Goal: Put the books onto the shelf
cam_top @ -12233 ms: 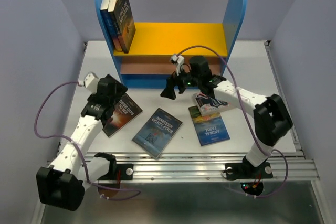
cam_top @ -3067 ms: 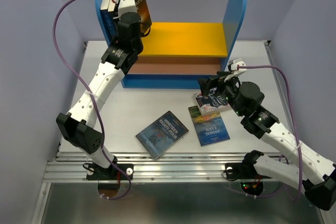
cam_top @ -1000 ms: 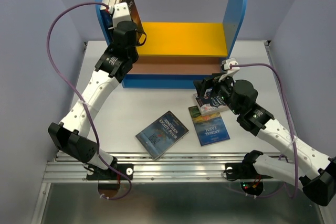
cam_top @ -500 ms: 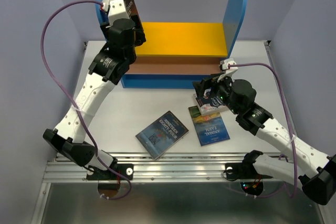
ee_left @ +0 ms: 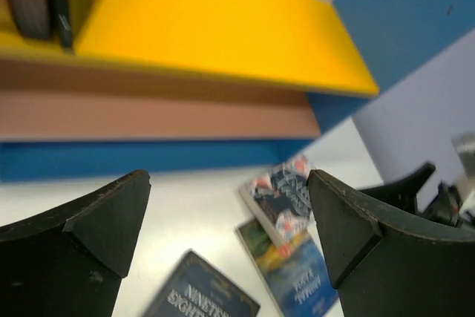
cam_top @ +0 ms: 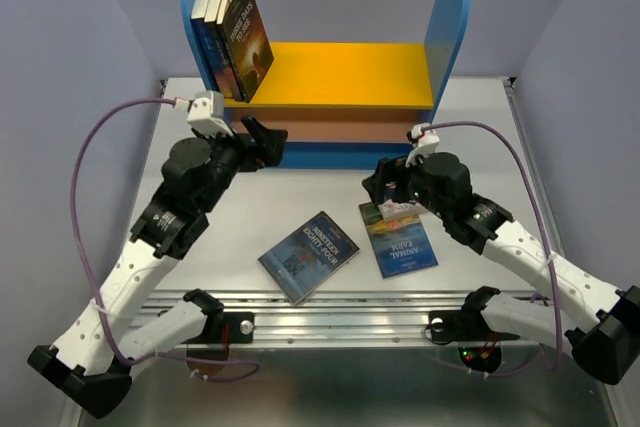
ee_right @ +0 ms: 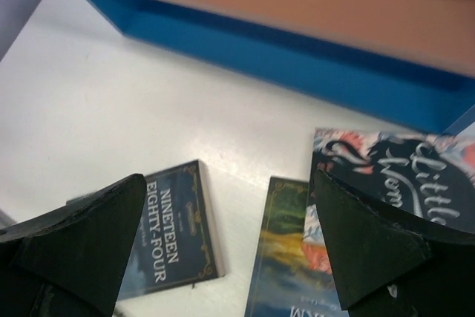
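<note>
Yellow shelf board [cam_top: 340,72] lies open right of the far-left standing books [cam_top: 235,37]; left gripper [cam_top: 268,144] and right gripper [cam_top: 375,187] gape wide, holding nothing

The shelf [cam_top: 447,17] stands at the table's [cam_top: 300,182] far edge, with the upright books [cam_top: 228,32] at the left end of its upper board. Before it lie three more — the left book [cam_top: 308,255] toward the near edge, the right book [cam_top: 400,244] beside it, the far book [ee_right: 393,155] overlapping that one's far end.
</note>
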You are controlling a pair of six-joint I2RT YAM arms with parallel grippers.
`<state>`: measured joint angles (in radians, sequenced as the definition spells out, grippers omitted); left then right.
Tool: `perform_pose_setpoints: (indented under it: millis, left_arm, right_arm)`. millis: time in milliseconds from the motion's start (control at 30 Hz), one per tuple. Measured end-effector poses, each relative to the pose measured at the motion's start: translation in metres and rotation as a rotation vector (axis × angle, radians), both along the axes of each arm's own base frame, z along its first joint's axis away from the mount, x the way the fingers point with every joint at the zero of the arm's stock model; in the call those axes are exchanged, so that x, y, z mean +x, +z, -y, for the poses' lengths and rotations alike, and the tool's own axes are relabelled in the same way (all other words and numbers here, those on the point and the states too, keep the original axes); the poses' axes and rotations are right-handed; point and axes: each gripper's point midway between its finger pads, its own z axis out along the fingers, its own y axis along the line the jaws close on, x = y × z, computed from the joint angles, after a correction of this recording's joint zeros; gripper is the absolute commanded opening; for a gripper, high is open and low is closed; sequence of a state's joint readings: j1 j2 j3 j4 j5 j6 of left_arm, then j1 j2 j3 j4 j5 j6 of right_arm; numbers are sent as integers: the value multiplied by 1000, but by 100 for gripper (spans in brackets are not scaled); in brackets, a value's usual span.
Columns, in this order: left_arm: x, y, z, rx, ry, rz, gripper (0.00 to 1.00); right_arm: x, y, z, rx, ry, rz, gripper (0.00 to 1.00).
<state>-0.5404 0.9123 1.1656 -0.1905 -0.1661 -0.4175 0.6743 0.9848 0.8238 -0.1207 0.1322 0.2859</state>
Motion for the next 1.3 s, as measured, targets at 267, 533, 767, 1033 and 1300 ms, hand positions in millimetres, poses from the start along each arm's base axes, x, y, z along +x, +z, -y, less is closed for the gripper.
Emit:
perform_pose_setpoints:
  millis: [267,533,767,1033,1300]
  left_arm:
    - [-33,-218,29,57,-143,-474,99]
    - [-72,-312,25,51,-162,-721,99]
    - [-85,-337,38,58,-208,-778,97]
    - [-85,-339,56,48,-264,-738,80]
    - [-92,-344,76,55,-331,-738,55]
  right_arm:
    - [-54,-98,-28,53,149,-427,100]
    - [-103,-169,-46,162,138,-750,100]
    - [-111,-190,-74,224,150,-851,100]
    - [-92,-192,-97,262,128,-869,100]
    - [-64,-187,-114,256,105,-821,100]
